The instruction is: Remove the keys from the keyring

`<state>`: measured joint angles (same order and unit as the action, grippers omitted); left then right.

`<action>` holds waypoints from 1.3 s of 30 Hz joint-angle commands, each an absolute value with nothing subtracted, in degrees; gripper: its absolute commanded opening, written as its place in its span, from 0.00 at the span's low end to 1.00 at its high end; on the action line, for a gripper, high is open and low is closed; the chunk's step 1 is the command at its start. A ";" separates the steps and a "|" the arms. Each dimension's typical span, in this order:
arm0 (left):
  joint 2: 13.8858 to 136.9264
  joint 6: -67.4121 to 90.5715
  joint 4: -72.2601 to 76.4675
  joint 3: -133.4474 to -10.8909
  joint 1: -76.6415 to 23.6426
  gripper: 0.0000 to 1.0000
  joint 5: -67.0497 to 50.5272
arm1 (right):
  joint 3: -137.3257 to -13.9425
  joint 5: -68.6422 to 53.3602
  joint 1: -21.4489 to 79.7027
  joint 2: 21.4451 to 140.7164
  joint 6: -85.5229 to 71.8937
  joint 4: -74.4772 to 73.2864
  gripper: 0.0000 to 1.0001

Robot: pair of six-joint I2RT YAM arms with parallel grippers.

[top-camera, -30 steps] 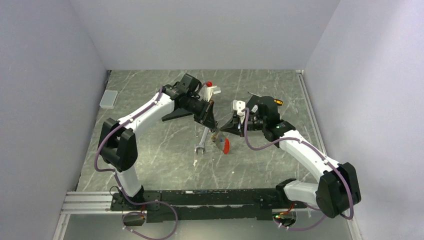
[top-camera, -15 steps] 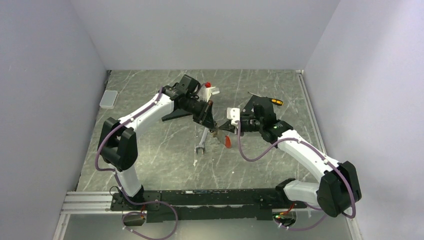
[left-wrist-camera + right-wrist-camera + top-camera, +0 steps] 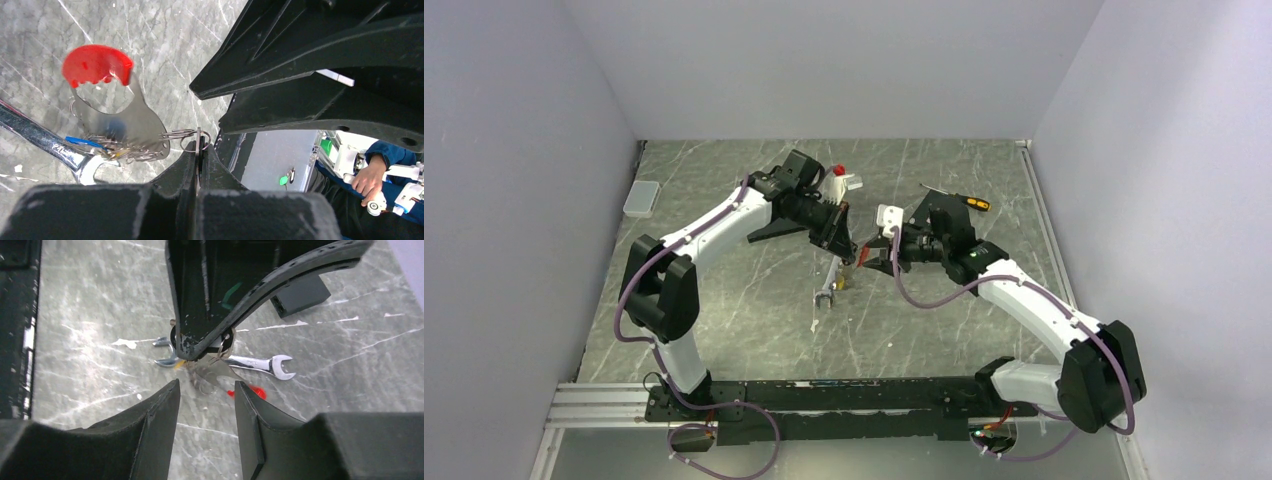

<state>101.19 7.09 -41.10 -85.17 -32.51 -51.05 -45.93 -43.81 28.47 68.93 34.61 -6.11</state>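
My left gripper (image 3: pixel 199 146) is shut on the thin metal ring of the keyring (image 3: pixel 131 117), a grey curved holder with a red end (image 3: pixel 96 64), and holds it above the table. The keys (image 3: pixel 102 146), one with a blue head, bunch at the holder's lower end. In the top view the left gripper (image 3: pixel 850 254) and the right gripper (image 3: pixel 870 256) nearly meet. My right gripper (image 3: pixel 205 392) is open and empty, its fingers (image 3: pixel 161 412) on either side of the hanging keyring (image 3: pixel 214 374), close behind it. The keys also show in the top view (image 3: pixel 840 283).
A long silver wrench (image 3: pixel 827 285) lies on the table under the keyring, also seen in the right wrist view (image 3: pixel 256 365). A screwdriver (image 3: pixel 964 202) lies at the back right, a white and red object (image 3: pixel 845 180) behind the left gripper, and a grey box (image 3: pixel 641 198) at the far left.
My right gripper has opened beside the left gripper and the keyring. The red end of the keyring, seen hanging below before, now shows between the grippers in the top view.
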 commanded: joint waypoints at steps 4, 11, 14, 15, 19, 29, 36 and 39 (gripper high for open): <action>97.39 5.41 -40.52 -84.64 -32.43 0.00 -52.14 | -48.93 -51.47 24.45 69.55 17.21 -4.90 0.47; 96.99 3.87 -40.75 -84.21 -32.51 0.00 -54.44 | -50.49 -59.57 21.71 74.07 6.65 -1.43 0.37; 96.81 3.18 -40.87 -84.07 -32.47 0.00 -54.82 | -50.49 -61.36 21.71 75.05 4.16 -0.34 0.35; 96.77 3.12 -40.87 -84.03 -32.51 0.00 -54.98 | -50.07 -61.76 21.66 74.96 3.30 1.40 0.33; 96.77 2.90 -40.96 -84.02 -32.76 0.00 -55.17 | -48.80 -63.07 21.64 74.83 0.24 6.32 0.27; 96.94 2.73 -41.05 -84.20 -33.39 0.00 -55.76 | -49.07 -64.05 21.80 77.04 -3.74 9.53 0.27; 97.03 2.77 -41.05 -84.41 -33.56 0.00 -55.81 | -48.75 -64.14 22.07 78.64 -3.55 9.67 0.27; 96.94 2.83 -40.96 -84.14 -33.54 0.00 -55.80 | -48.52 -64.80 22.13 79.53 -3.45 9.93 0.27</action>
